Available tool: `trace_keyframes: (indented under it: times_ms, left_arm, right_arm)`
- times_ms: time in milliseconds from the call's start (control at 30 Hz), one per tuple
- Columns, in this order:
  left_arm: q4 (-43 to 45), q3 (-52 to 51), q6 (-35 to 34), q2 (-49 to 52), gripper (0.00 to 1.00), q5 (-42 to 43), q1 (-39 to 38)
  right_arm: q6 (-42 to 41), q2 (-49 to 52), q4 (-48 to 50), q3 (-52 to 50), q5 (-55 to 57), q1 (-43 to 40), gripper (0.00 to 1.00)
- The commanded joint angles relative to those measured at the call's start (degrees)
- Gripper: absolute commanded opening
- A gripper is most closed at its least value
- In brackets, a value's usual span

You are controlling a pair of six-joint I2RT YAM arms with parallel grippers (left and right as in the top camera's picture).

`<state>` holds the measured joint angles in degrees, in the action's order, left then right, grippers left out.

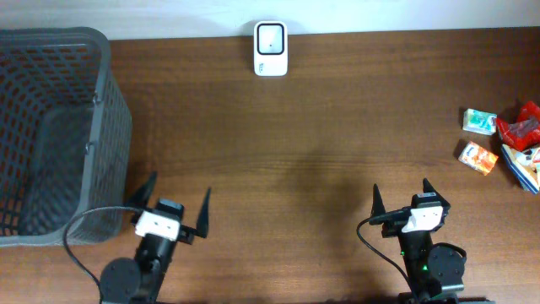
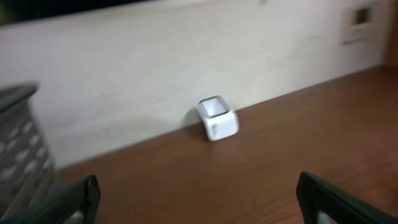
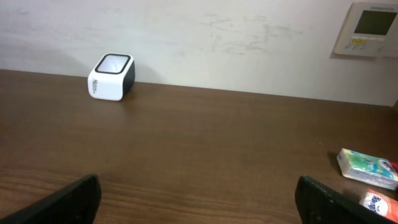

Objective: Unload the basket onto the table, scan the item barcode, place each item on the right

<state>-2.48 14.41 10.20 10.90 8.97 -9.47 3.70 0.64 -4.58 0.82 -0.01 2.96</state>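
At far edge of bench (image 1: 321, 127): one white scanner (image 1: 271, 48), print unreadable to you.
Right edge: your items, one green carton (image 1: 479, 122), one orange carton (image 1: 477, 156), one red pouch (image 1: 521, 128).
Left gripper (image 1: 180, 187): apart, empty.
Right gripper (image 1: 401, 187): apart, empty.

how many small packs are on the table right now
4, all near the right edge: a green box, an orange box beside it, a red packet and a blue-and-white pack cut off by the frame. More may lie out of view.
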Motion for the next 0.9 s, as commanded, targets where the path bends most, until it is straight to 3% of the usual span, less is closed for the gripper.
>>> trace_keyframes:
  times_ms: [0, 300, 533, 767, 867]
  left_arm:
    - [0.3, -2.3, 6.1, -3.1, 0.99, 2.4, -2.7]
    - [0.3, -10.7, 6.2, -4.9, 0.99, 0.6, -3.3]
    - [-2.3, -13.9, 5.5, -10.1, 0.99, -9.1, -1.6]
    - [-2.1, -13.9, -9.1, -10.6, 0.99, -11.8, 8.6]
    - [-2.2, -13.9, -11.1, -10.6, 0.99, -11.7, 11.8]
  right_arm:
    - [0.4, -0.5, -0.1, -0.5, 0.3, -0.4, 0.98]
    - [0.4, -0.5, -0.1, -0.5, 0.3, -0.4, 0.98]
    - [0.4, -0.5, -0.1, -0.5, 0.3, -0.4, 0.98]
    - [0.4, -0.5, -0.1, -0.5, 0.3, -0.4, 0.98]
    - [0.4, -0.5, -0.1, -0.5, 0.3, -0.4, 0.98]
